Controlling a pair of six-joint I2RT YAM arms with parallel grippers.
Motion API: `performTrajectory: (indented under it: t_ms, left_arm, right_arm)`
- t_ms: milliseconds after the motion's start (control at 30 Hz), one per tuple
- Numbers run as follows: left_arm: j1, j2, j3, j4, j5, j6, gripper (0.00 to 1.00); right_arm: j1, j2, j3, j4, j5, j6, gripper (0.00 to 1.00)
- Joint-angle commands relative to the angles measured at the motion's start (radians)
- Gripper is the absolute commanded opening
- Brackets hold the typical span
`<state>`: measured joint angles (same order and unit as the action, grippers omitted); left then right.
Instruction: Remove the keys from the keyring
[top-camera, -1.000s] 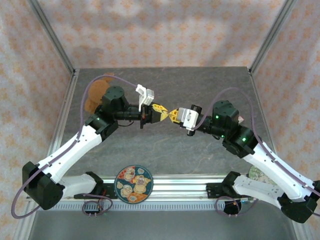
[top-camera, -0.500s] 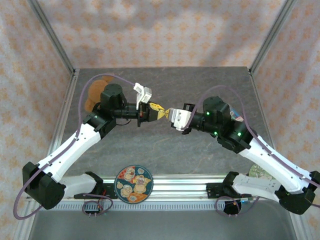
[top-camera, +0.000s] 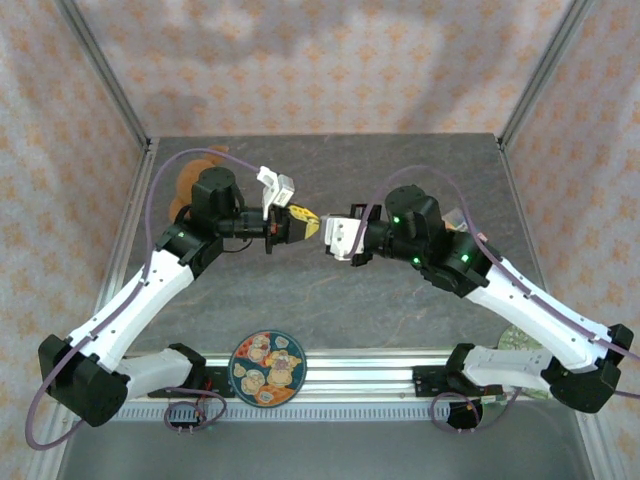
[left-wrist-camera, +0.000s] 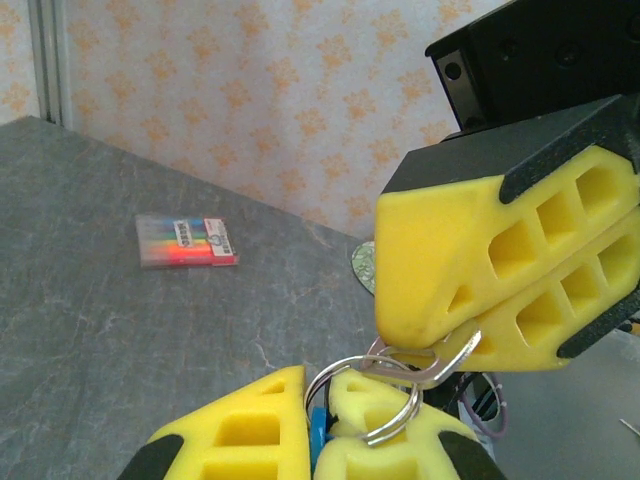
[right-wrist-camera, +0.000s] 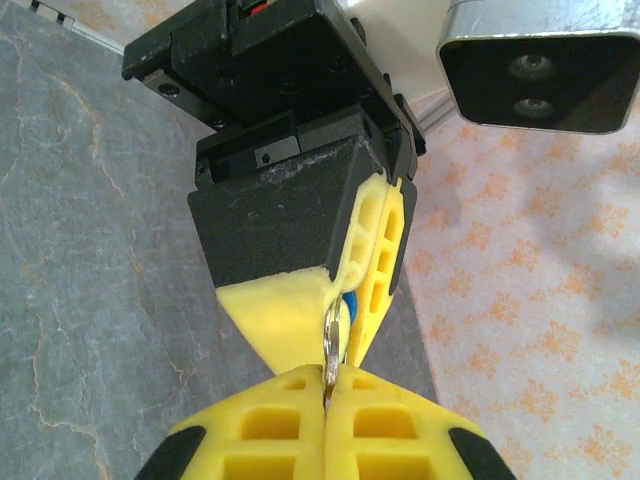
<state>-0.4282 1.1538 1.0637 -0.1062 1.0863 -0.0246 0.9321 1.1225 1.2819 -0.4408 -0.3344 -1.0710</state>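
- Both grippers are met tip to tip above the middle of the grey table (top-camera: 400, 300), raised off its surface.
- Left gripper (left-wrist-camera: 310, 425): jaws are drawn close together, clamped on the keyring (left-wrist-camera: 372, 398). A small blue piece (left-wrist-camera: 317, 432) is wedged between the same fingers.
- Right gripper (left-wrist-camera: 425, 345): jaws are pressed shut on the thin metal loop of the keyring.
- From the right wrist, the keyring (right-wrist-camera: 331, 345) is seen edge-on, running from the right gripper (right-wrist-camera: 328, 395) up into the left gripper (right-wrist-camera: 345, 315).
- From above, the left gripper (top-camera: 303, 222) and right gripper (top-camera: 326, 236) are seen almost touching; the keyring is too small to be made out there.
- Containers: a clear pen case (left-wrist-camera: 187, 242) is laid flat on the table, well apart from the grippers, with coloured markers packed side by side in it.
- A round patterned plate (top-camera: 267, 369) is set at the near edge between the arm bases. What is printed and what is loose on it cannot be told.
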Motion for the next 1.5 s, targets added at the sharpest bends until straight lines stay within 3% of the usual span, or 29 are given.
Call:
performTrajectory:
  t_ms: [0, 400, 867, 1233, 1467]
  left_arm:
    - [0.027, 0.014, 0.06, 0.124, -0.224, -0.017, 0.0]
    - [0.025, -0.003, 0.058, 0.122, -0.221, -0.003, 0.0]
    - [0.023, -0.049, 0.028, 0.131, -0.235, 0.011, 0.0]
    - [0.022, -0.098, -0.038, 0.164, -0.279, 0.002, 0.0]
    - [0.021, -0.13, -0.059, 0.148, -0.301, 0.013, 0.0]
  right_arm:
    - [0.131, 0.057, 0.012, -0.166, -0.313, -0.057, 0.0]
    - [0.149, 0.157, 0.079, -0.155, -0.377, -0.045, 0.0]
    - [0.145, 0.25, 0.053, 0.062, -0.528, 0.152, 0.0]
    - [0.153, 0.277, -0.16, 0.668, -0.374, 0.615, 0.0]
    - [0.153, 0.232, -0.193, 0.668, -0.192, 0.644, 0.0]
